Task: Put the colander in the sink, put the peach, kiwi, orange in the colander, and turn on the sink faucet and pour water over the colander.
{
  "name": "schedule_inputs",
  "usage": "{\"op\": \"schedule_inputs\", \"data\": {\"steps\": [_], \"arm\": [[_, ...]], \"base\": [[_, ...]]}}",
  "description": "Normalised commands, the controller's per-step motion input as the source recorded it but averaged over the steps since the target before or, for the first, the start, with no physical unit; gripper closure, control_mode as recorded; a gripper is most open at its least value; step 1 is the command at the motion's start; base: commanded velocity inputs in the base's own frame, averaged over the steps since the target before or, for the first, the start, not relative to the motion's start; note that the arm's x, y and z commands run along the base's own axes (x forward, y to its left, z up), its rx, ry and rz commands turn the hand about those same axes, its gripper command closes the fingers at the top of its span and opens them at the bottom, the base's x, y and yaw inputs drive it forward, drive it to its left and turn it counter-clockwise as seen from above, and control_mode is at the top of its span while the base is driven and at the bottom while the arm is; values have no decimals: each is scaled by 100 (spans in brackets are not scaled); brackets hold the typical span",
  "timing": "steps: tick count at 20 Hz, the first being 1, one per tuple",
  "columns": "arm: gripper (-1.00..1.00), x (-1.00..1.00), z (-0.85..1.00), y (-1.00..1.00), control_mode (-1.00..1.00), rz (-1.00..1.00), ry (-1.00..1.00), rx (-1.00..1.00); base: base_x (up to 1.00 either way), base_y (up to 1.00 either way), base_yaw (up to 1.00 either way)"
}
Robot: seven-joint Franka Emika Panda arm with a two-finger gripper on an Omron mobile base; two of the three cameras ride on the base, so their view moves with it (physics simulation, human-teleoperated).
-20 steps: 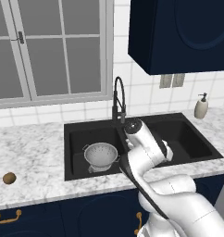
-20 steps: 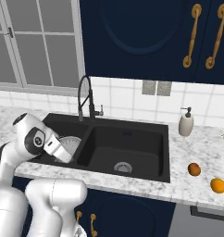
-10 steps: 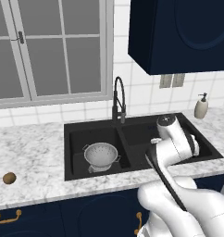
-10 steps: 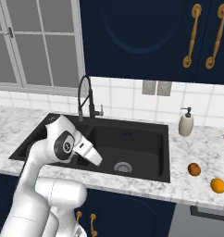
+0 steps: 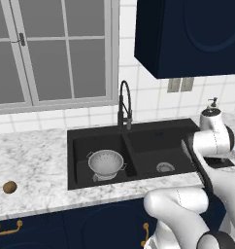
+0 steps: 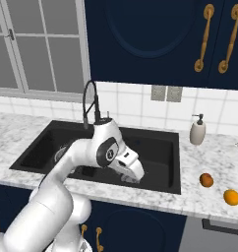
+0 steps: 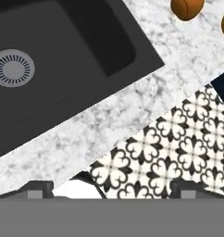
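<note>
We see the gripper (image 6: 132, 173) spread, empty, over the sink (image 6: 155, 184) rim; approaching 2 close-set fruits, peach (image 6: 206, 180) and orange (image 6: 231, 197), it risks nudging either away.

Both base views look forward and down from behind the arm, left and right, sharing the sink (image 5: 153, 146) and counter (image 5: 37, 165). The hand view looks steeply down, close over the sink's right front corner, the counter edge and patterned floor (image 7: 178, 152).

Colander (image 5: 106, 163) in sink's (image 5: 153, 133) left basin
</note>
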Motion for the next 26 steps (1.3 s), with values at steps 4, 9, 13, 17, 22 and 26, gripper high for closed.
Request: {"op": "schedule_inputs", "data": {"steps": [4, 9, 13, 17, 22, 26], "arm": [[-100, 16, 3, -91, -100, -5, 4, 22], [-100, 28, 0, -89, -100, -7, -2, 20], [-100, 30, 0, -81, -100, -7, -3, 11], [-100, 27, 1, -72, -100, -8, 0, 0], [-100, 19, 1, -63, -100, -7, -1, 5], [-100, 0, -22, -43, -100, -3, -27, 0]], "base": [[0, 0, 0], [0, 0, 0], [0, 0, 0], [0, 0, 0], [0, 0, 0], [0, 0, 0]]}}
